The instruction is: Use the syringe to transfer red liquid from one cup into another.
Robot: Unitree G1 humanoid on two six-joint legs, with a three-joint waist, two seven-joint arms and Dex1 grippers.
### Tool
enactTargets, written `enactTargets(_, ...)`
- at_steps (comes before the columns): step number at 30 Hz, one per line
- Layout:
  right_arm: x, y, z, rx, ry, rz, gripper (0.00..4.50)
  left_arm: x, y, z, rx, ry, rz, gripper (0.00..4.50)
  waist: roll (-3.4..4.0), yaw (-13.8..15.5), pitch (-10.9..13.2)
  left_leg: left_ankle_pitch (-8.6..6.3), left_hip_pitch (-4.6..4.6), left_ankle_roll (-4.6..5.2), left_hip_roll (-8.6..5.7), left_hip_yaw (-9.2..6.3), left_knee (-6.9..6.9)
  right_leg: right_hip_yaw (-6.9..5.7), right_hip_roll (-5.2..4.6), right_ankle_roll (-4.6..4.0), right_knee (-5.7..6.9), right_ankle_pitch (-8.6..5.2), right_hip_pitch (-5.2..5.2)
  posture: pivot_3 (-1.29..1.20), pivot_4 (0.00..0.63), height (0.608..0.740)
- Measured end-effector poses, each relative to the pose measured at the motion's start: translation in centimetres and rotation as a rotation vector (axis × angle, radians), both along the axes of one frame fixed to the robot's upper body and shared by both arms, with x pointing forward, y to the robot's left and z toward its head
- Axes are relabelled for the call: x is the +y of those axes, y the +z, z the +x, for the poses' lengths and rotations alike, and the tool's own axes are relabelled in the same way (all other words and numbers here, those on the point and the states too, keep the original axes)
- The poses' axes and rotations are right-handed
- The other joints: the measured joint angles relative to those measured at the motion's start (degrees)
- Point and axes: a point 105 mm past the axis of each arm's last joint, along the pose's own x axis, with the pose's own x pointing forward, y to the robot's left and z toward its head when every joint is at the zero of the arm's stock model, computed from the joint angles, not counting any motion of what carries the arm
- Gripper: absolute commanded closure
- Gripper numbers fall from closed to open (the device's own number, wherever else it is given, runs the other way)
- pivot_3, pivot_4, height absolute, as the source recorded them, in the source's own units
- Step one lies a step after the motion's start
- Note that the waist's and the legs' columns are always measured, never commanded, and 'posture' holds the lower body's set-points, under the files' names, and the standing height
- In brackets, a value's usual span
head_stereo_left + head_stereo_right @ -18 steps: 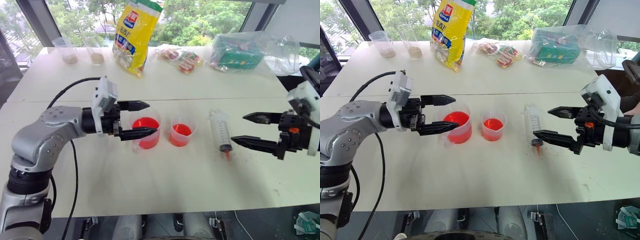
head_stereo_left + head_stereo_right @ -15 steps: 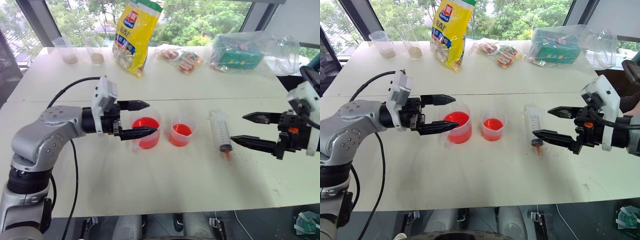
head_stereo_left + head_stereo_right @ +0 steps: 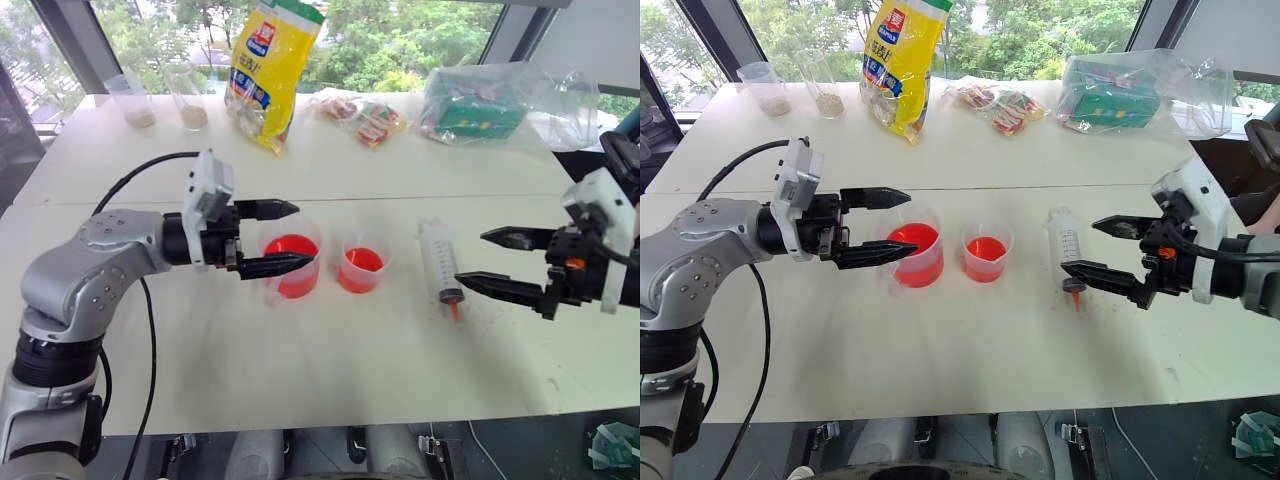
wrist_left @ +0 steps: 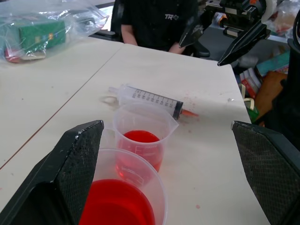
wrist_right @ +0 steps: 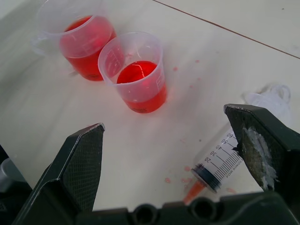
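Your left gripper (image 3: pixel 283 238) hangs with its fingers spread wide and nothing between them, pointing across the table (image 3: pixel 330 380) toward the big cup (image 3: pixel 294 262). One finger lies over the cup's far rim and the other crosses in front of its near wall; from the head views you can't tell whether either finger touches the plastic. The big cup holds red liquid (image 3: pixel 292 248) to about half its height, with its handle toward you on the left. The small cup (image 3: pixel 362 266) stands just to its right, close but apart, with a shallower pool of the same red.

The syringe (image 3: pixel 440 262) lies flat on the table, right of the small cup, its white plunger end away from you and its red-stained tip toward you. A few red spots mark the table around the tip.

Your right gripper (image 3: pixel 486 260) is also wide apart and empty, just right of the syringe, with the nearer finger's point close to the tip end.

At the far edge you have a yellow bag (image 3: pixel 272 68), snack packets (image 3: pixel 362 118), a green box in a clear bag (image 3: pixel 478 104) and two beakers (image 3: pixel 160 100).
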Motion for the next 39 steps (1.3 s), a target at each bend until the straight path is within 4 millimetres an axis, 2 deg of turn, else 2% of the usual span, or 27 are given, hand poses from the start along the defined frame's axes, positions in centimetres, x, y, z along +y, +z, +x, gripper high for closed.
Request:
enactTargets(10, -0.2, -0.3, 0.5, 0.020, -0.035, 0.001, 0.04, 0.0, 0.2, 0.1, -0.005, -0.002, 0.001, 0.00, 0.00, 0.0, 0.0, 0.00, 0.00, 0.00, 0.00, 0.01, 0.00, 0.00, 0.00, 0.00, 0.00, 0.00, 0.00, 0.00, 0.150, 0.740)
enactTargets(16, -1.3, 0.0, 3.9, 0.057, -0.193, 0.053, 0.04, 0.0, 0.4, 0.2, -0.010, -0.008, -0.002, 0.00, 0.00, -0.2, 0.0, 0.01, 0.02, -0.01, 0.01, 0.01, 0.02, 0.01, 0.02, -0.05, 0.01, 0.02, 0.00, 0.00, 0.150, 0.740)
enactTargets(21, -2.2, -2.3, 7.5, 0.167, -0.358, 0.052, 0.04, -0.2, 0.7, 0.6, -0.016, -0.014, -0.015, 0.00, 0.01, -0.2, 0.0, 0.01, -0.02, 0.00, 0.00, 0.04, 0.01, 0.02, 0.01, -0.05, 0.00, 0.03, -0.04, 0.00, 0.150, 0.740)
enactTargets(25, -2.3, -4.0, 9.2, 0.262, -0.453, 0.048, 0.04, -0.3, 0.8, 0.8, -0.029, -0.012, -0.026, 0.00, 0.01, -0.1, 0.0, -0.01, -0.08, 0.02, -0.01, 0.05, 0.00, 0.01, 0.01, 0.13, -0.01, 0.13, -0.08, 0.00, 0.150, 0.740)
enactTargets(29, -2.4, -5.6, 9.9, 0.332, -0.502, 0.019, 0.04, -0.5, 0.8, 0.9, -0.029, -0.009, -0.040, 0.00, 0.01, 0.0, 0.0, -0.03, -0.10, 0.05, -0.02, 0.06, 0.00, 0.00, 0.00, 0.15, -0.02, 0.14, -0.08, 0.00, 0.150, 0.740)
enactTargets(39, -1.2, -9.5, 11.2, 0.466, -0.513, -0.035, 0.04, -0.6, -0.2, 0.6, -0.022, 0.029, -0.061, 0.00, 0.02, -0.4, 0.0, -0.03, -0.08, 0.06, -0.01, 0.06, 0.00, 0.00, 0.01, 0.16, 0.01, 0.15, -0.08, 0.00, 0.150, 0.740)
